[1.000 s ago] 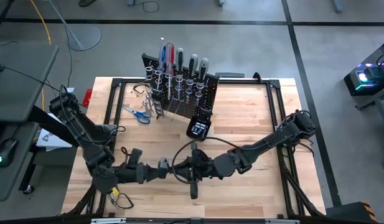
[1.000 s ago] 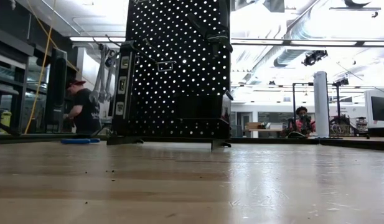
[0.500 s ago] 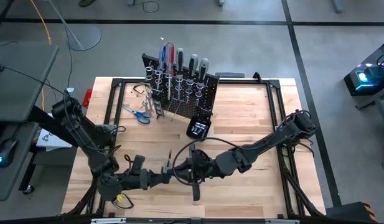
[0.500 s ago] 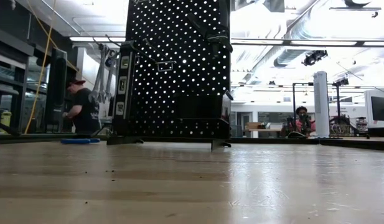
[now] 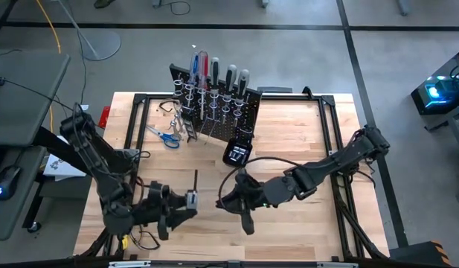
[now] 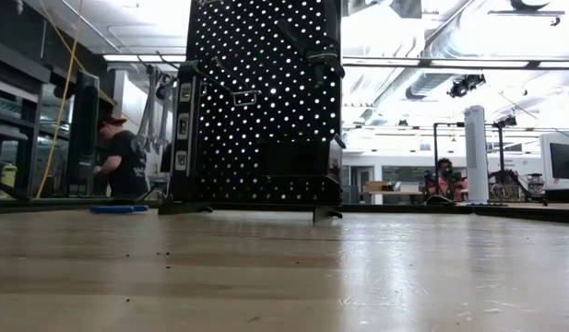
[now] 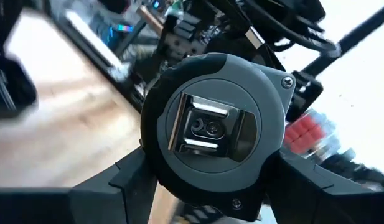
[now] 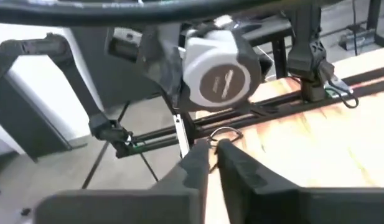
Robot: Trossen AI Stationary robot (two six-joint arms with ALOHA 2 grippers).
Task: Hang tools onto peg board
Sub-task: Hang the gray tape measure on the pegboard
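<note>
Tabletop: tape measure [image 7: 213,134] between left fingers [image 7: 126,180]

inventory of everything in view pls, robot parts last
peg board: 1, black, upright at the table's far side
screwdrivers: about 5, blue, red and dark handles, standing in the board's rings
wrenches: count unclear, silver, hanging at the board's left end
scissors: 1, blue handles, flat on the table left of the board
box: 1, black, before the board
tape measure: 1, grey, in the left end effector
table: 1, light wood
left end effector: 1, dark, near edge
right end effector: 1, dark, facing the left one
</note>
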